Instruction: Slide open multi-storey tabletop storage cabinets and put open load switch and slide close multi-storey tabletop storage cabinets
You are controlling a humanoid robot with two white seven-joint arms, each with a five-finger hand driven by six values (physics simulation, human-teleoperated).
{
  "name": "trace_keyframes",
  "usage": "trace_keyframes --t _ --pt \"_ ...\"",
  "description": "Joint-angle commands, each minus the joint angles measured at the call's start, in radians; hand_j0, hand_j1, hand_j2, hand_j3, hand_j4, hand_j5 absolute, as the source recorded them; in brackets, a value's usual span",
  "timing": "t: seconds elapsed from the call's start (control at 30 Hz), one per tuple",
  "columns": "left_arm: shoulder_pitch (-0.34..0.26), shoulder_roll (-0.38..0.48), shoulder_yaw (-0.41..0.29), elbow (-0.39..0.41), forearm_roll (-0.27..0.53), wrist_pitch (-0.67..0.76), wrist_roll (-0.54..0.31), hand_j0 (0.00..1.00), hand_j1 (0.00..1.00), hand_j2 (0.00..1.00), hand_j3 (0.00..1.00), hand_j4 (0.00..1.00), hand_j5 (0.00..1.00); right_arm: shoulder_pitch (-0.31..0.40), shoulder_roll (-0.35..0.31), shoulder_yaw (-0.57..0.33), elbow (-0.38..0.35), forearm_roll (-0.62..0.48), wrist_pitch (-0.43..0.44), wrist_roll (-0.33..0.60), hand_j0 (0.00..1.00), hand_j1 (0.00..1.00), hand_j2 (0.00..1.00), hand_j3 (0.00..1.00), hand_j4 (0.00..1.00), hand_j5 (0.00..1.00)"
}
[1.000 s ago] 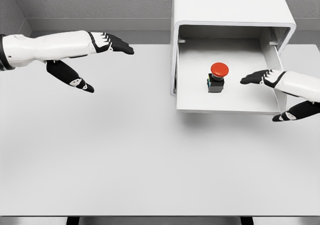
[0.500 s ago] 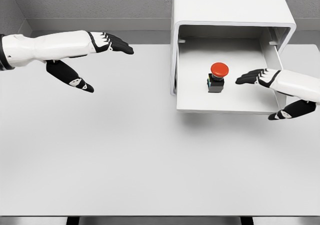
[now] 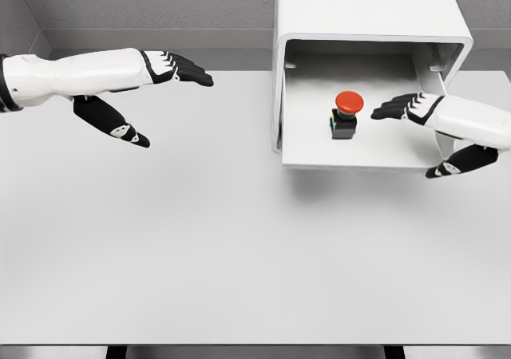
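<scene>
The load switch (image 3: 346, 113), red mushroom cap on a small dark body, sits upright roughly mid-drawer, so the putting-in part looks done and the step in hand is, I'd judge, sliding the drawer (image 3: 319, 147) back into the cabinet (image 3: 367, 12). Drawer is pulled out toward the near side, its floor and right wall exposed, cabinet standing at the far right of the desk (image 3: 200, 239). Right hand (image 3: 419, 112) is at the drawer's right side, fingers (image 3: 387, 108) extended and relaxed, grasping nothing, tips just right of the switch w/o touching it; thumb hangs lower by the near right corner. Whether the palm actually bears on the drawer wall can't be told from this view. Left hand (image 3: 172, 68) hovers well apart over the left of the desk, fingers spread, holding nothing, idle. To do the close well: push straight along the slide axis, toward the far side, not at an angle, or the drawer may bind on its rails. Keep the fingers clear of the switch, since a nudge could tip it or press the red cap. Better contact is prob. the near front edge, pushing w/ a flat palm at even pace, and pull the fingers out before the drawer meets the cabinet shell to avoid a pinch. Cabinet itself could skid if pushed too hard.
</scene>
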Motion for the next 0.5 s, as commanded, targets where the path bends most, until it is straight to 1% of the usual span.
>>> trace_keyframes --t 0.0,0.1,0.13,0.23,0.3,0.33,0.4,0.47 --pt "0.000 0.001 0.001 -0.001 0.007 0.003 0.000 1.00 1.00 1.00 1.00 1.00 1.00 0.000 0.009 -0.001 0.019 -0.002 0.002 -0.001 1.00 1.00 1.00 1.00 1.00 1.00" --pt "0.000 0.001 0.001 0.000 0.007 0.002 0.000 1.00 1.00 1.00 1.00 1.00 1.00 -0.009 0.012 -0.001 0.038 -0.002 0.002 -0.001 1.00 1.00 1.00 1.00 1.00 1.00" --pt "0.002 0.001 0.001 0.000 0.007 0.003 0.000 1.00 1.00 1.00 1.00 1.00 1.00 -0.020 0.027 -0.001 0.048 0.004 0.002 -0.001 1.00 1.00 1.00 1.00 1.00 1.00" --pt "0.002 0.002 0.001 0.000 0.007 0.002 0.000 1.00 1.00 1.00 1.00 1.00 1.00 -0.037 0.046 0.001 0.071 0.006 0.002 -0.001 1.00 1.00 1.00 1.00 1.00 1.00" --pt "0.002 0.002 0.001 0.000 0.007 0.003 0.000 1.00 1.00 1.00 1.00 1.00 1.00 -0.043 0.055 0.001 0.071 0.020 0.002 -0.001 1.00 1.00 1.00 1.00 1.00 1.00" --pt "0.002 0.002 0.001 0.000 0.007 0.003 0.000 1.00 1.00 1.00 1.00 1.00 1.00 -0.044 0.074 0.001 0.073 0.021 0.002 -0.001 1.00 1.00 1.00 1.00 1.00 1.00" --pt "0.002 0.002 0.001 -0.001 0.007 0.003 0.000 1.00 1.00 1.00 1.00 1.00 1.00 -0.057 0.077 0.001 0.073 0.021 0.002 -0.001 1.00 1.00 1.00 1.00 1.00 1.00" --pt "0.002 0.002 0.001 -0.002 0.007 0.002 0.000 1.00 1.00 1.00 1.00 1.00 1.00 -0.072 0.086 0.001 0.094 0.023 0.002 -0.001 1.00 1.00 1.00 1.00 1.00 1.00"
